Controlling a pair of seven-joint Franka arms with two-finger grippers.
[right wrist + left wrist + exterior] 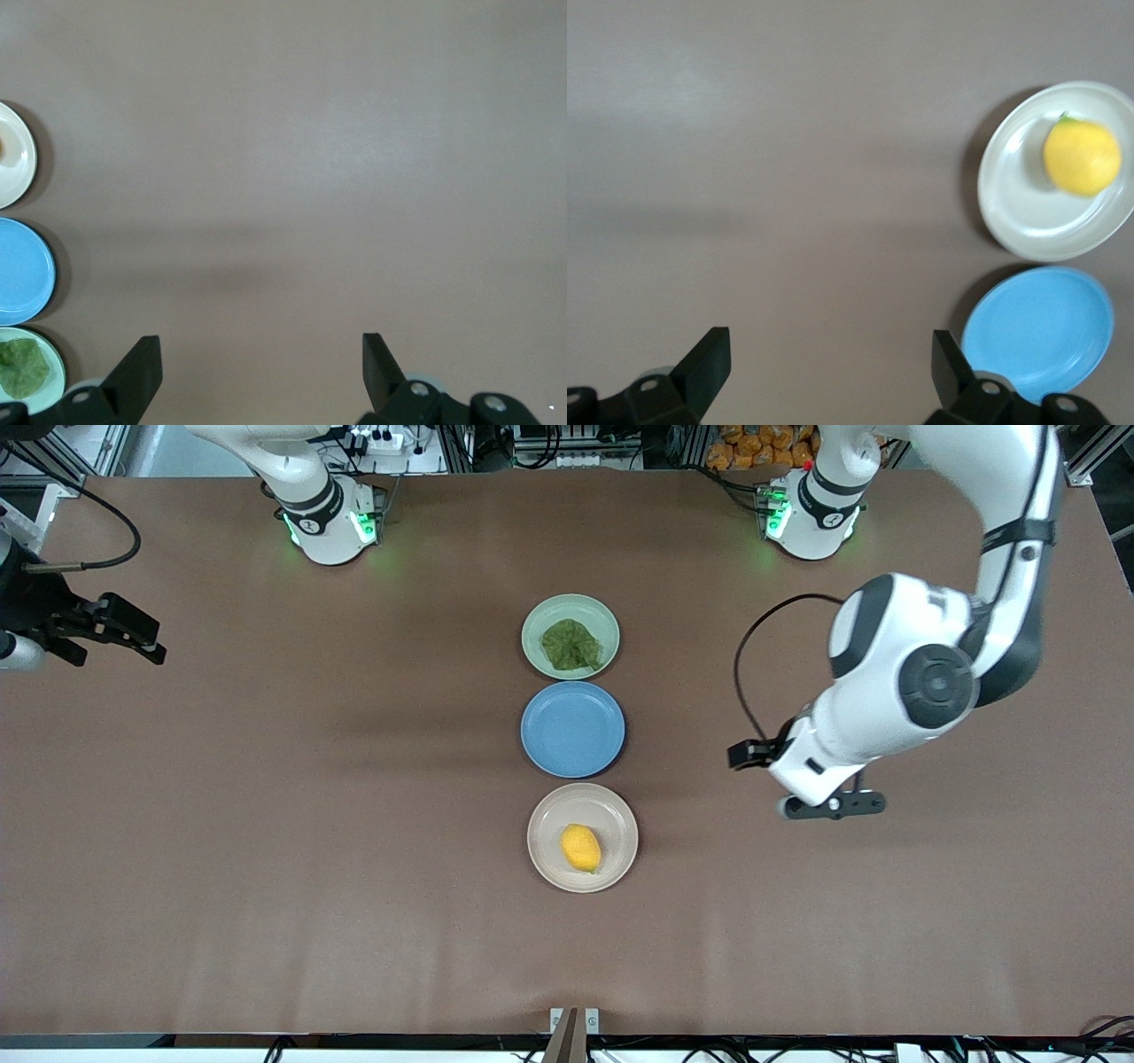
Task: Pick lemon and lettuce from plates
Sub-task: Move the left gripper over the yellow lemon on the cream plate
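Lemon (580,848) sits on the beige plate (620,815), the plate nearest the front camera in a row of three; lettuce (570,645) lies on the mint plate (540,615), the one closest to our bases, with an empty blue plate (572,729) between them. I judge the lemon firm, smooth and apt to roll, so I would close across its short middle, not over its pointed ends. The lettuce looks light, limp and easily torn; a pinch on a raised ruffle near its centre seems safest.

My left gripper (802,784) hangs over bare table toward the left arm's end, beside the blue and beige plates, elbow folded high, fingers (709,359) spread wide and empty. My right gripper (120,638) waits over the right arm's end of the table, well apart from the plates, its fingers (142,363) also wide open, holding nothing.
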